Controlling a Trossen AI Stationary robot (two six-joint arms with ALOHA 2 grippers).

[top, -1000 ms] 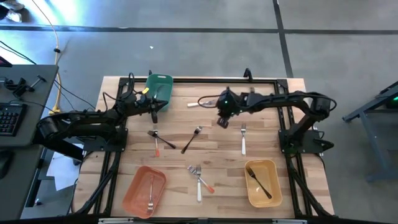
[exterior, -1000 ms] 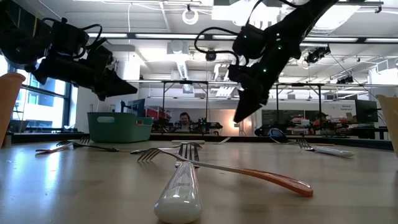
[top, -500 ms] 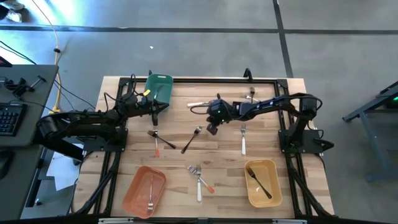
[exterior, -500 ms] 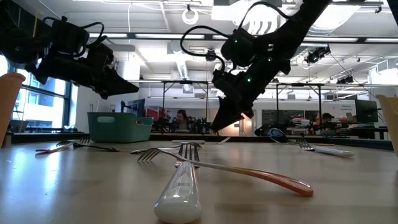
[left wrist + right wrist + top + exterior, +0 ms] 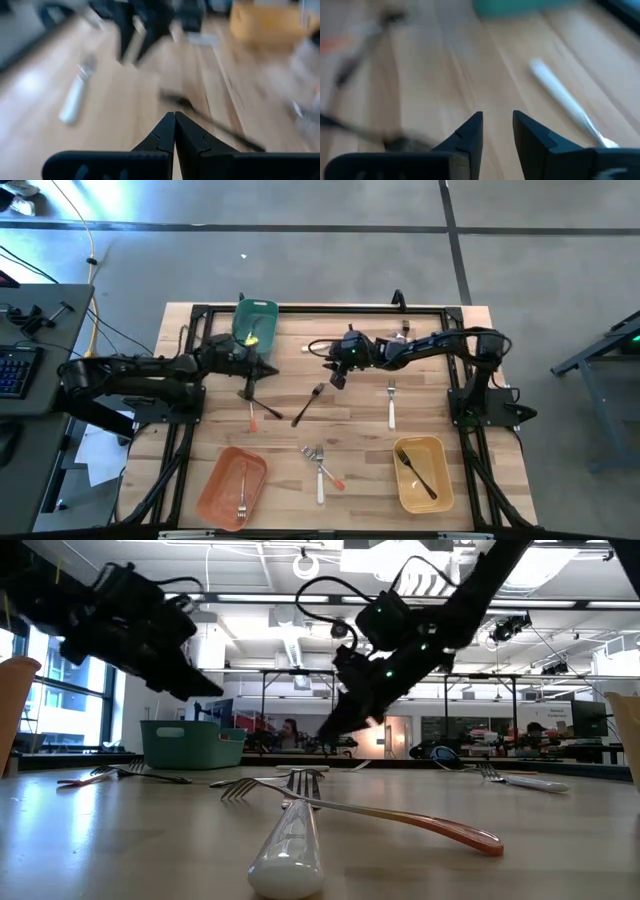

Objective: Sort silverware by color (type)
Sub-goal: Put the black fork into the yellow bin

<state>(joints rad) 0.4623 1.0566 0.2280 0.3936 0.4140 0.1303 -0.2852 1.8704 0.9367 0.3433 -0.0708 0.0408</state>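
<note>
Take the green rectangular plastic bin (image 5: 255,320) at the table's far edge as your landmark. Your left gripper (image 5: 268,372) hangs just in front of that bin, its fingers pressed together with nothing between them, as the left wrist view shows (image 5: 174,131). Your right gripper (image 5: 335,379) sits to the bin's right, near the table's middle, its fingers slightly spread (image 5: 497,131) and empty.

A white plastic utensil (image 5: 315,348) lies just right of the bin. Forward of the bin lie a silver fork with a red-orange handle tip (image 5: 251,408) and an all-black fork (image 5: 307,404). Further forward and right, a crossed pair of forks (image 5: 319,468) rests; a white-handled fork (image 5: 391,402) lies well right of the bin.
</note>
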